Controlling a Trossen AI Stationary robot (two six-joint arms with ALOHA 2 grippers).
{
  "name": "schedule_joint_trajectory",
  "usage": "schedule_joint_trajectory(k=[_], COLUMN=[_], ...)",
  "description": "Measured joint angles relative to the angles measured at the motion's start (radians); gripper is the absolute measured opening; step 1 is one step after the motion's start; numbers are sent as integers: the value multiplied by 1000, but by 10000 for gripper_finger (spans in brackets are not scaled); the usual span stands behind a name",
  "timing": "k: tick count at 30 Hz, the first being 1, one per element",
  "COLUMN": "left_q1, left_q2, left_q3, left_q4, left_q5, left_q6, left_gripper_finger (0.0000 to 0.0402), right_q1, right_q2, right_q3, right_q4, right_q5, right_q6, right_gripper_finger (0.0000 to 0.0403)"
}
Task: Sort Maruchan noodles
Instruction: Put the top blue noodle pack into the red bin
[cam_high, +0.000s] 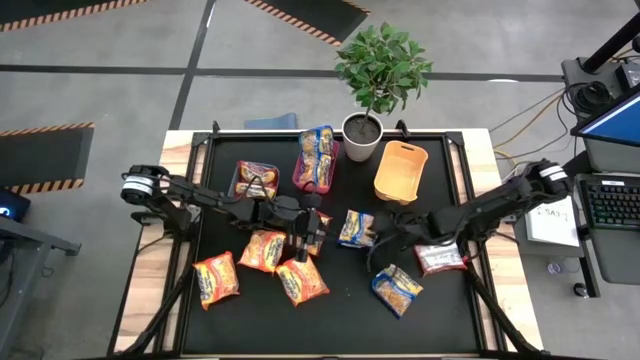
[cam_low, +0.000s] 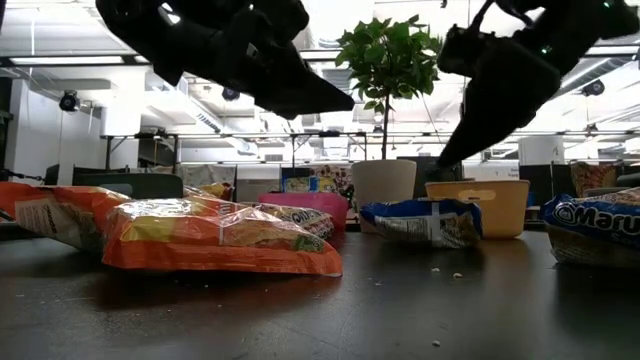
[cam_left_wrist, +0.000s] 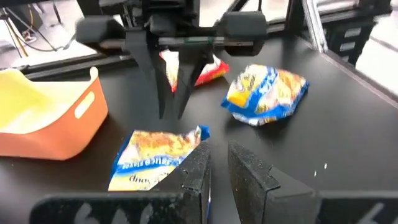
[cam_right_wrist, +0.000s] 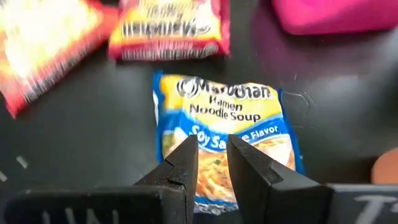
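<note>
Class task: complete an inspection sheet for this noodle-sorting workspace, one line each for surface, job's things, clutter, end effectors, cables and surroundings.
Surface: black table top, a few crumbs near the front.
Job's things: four orange packets loose on the left; two blue packets and one red packet loose towards the right; more packets in the red bin and the pink bin.
Clutter: potted plant at the back; orange bin, empty.
End effectors: left end effector raised mid-table beside the orange packets; right end effector above a blue packet.
Cables: loose cables on the floor, right of the table.
Surroundings: keyboard at right; striped floor markings.
</note>
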Motion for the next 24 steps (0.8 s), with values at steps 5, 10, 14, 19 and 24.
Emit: schedule_joint_trajectory(k=[5,10,14,19,24], left_q1=[-9,-9,-8,-8,-6], left_q2=[40,108,172,263,313], left_q3=[1,1,33,90,107], left_q4=[34,109,155,151,151], left_q5=[0,0,0,0,0], left_q6=[-24,-53,-59,-64,-64], left_gripper_finger=[38,38,38,38,38], right_q1=[-3,-3,-3,-3,-7], right_q2=[-100,-156,-156,-128,-104], right_q3=[-89,-148,-180,-205,-208], right_q4=[42,39,38,33,34], right_q5=[0,0,0,46,56], right_q6=[221,475,575,681,732], right_gripper_finger=[94,143,187,230,253])
